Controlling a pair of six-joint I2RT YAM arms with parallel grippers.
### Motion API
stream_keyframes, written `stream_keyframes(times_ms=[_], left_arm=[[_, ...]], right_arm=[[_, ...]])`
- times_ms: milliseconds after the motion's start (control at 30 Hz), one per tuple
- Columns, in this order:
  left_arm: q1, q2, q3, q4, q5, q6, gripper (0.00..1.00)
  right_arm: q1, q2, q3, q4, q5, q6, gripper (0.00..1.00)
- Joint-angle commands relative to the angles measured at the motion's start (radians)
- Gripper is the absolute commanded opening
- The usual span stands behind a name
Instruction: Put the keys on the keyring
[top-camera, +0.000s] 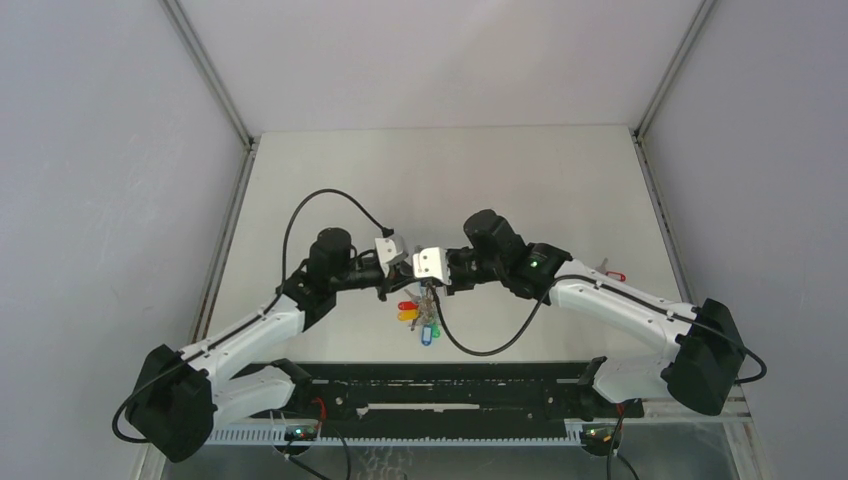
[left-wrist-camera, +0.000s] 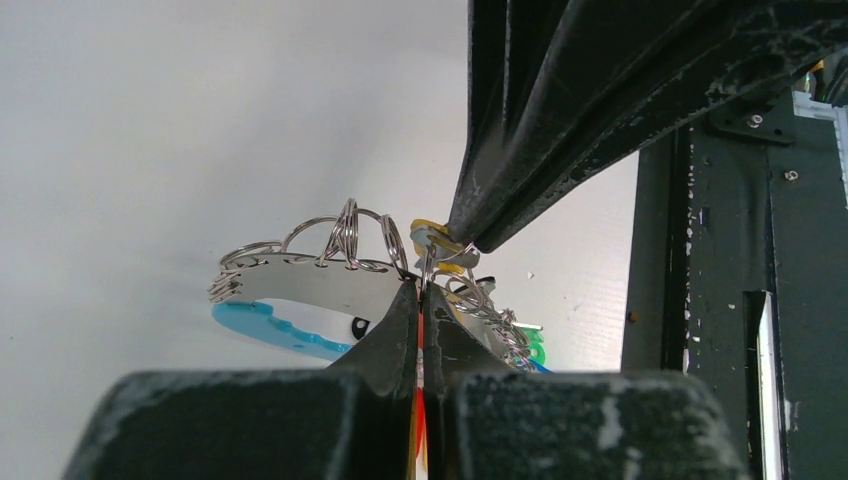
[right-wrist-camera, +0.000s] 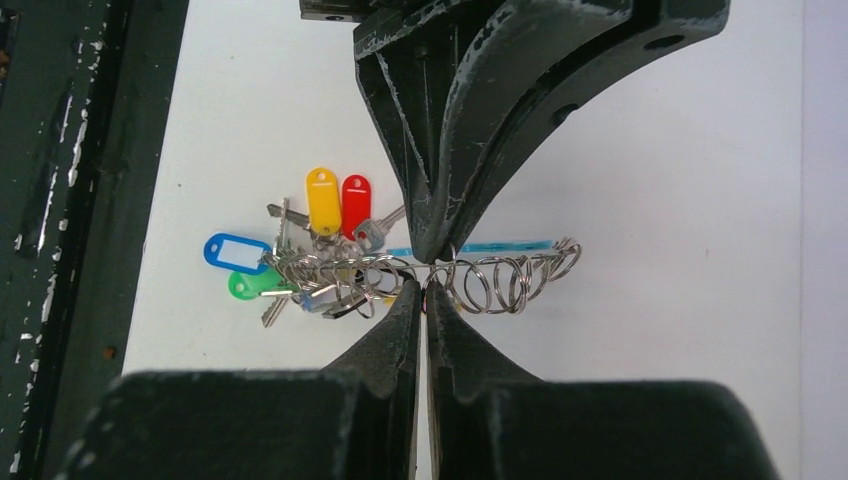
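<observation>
The keyring (left-wrist-camera: 310, 283), a flat grey loop with a cyan section, is held above the table between both arms. Small wire rings (right-wrist-camera: 500, 280) are strung along its rim. My left gripper (left-wrist-camera: 420, 290) is shut on the rim from one side. My right gripper (right-wrist-camera: 422, 288) is shut on it from the opposite side, tip to tip with the left. A bunch of keys hangs below, with yellow (right-wrist-camera: 323, 200), red (right-wrist-camera: 355, 203), blue (right-wrist-camera: 235, 252) and green (right-wrist-camera: 250, 285) tags. One more small key with a red tag (top-camera: 611, 273) lies on the table at the right.
The right arm's fingers (left-wrist-camera: 520, 180) fill the upper right of the left wrist view. The left arm's fingers (right-wrist-camera: 450, 150) come down from the top of the right wrist view. A black rail (top-camera: 440, 395) runs along the near edge. Grey walls enclose the white table (top-camera: 450, 170).
</observation>
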Motion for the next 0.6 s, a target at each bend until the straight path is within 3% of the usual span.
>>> stream_keyframes(times_ms=[0, 300, 567], left_arm=[[0.03, -0.023, 0.019, 0.14, 0.006, -0.067, 0.0], [0.042, -0.045, -0.038, 0.278, 0.03, -0.134, 0.0], [0.05, -0.054, -0.109, 0.462, 0.001, -0.216, 0.0]], right_arm=[[0.013, 0.011, 0.022, -0.001, 0.008, -0.004, 0.0], [-0.003, 0.034, 0.013, 0.022, -0.005, 0.01, 0.0], [-0.041, 0.011, -0.07, 0.139, -0.062, 0.078, 0.0]])
